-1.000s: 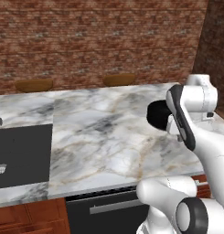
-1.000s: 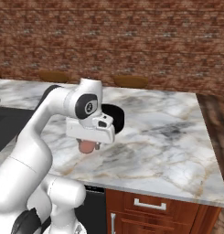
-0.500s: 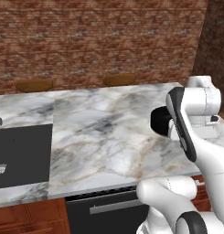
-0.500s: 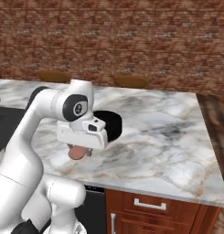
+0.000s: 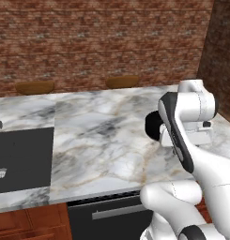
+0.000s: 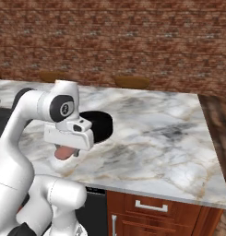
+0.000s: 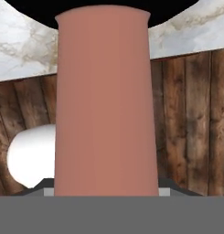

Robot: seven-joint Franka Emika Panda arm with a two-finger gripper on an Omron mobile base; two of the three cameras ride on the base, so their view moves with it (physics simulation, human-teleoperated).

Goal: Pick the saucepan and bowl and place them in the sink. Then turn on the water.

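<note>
Marble bench (image 6: 156,138) under brick wall. Claw (image 6: 64,150) gripped the saucepan (image 6: 98,126) by its pink handle (image 7: 106,105), pan lifted over the bench's front edge, far from the sink (image 5: 22,157).

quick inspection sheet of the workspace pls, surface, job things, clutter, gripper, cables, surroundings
surface: grey-veined marble counter, bare across its middle.
job's things: saucepan, black, off the counter near the front edge, its pink handle running along the gripper in the hand view; sink set in the counter's left end, nothing seen in the part that shows; bowl and water: nothing seen.
clutter: nothing seen.
gripper: gripper around the saucepan handle; fingers hidden, but it appears to be holding the pan.
cables: nothing seen.
surroundings: brick wall; two brown stool seats behind the counter; wood cabinets and a dark panel with a bar handle below.
</note>
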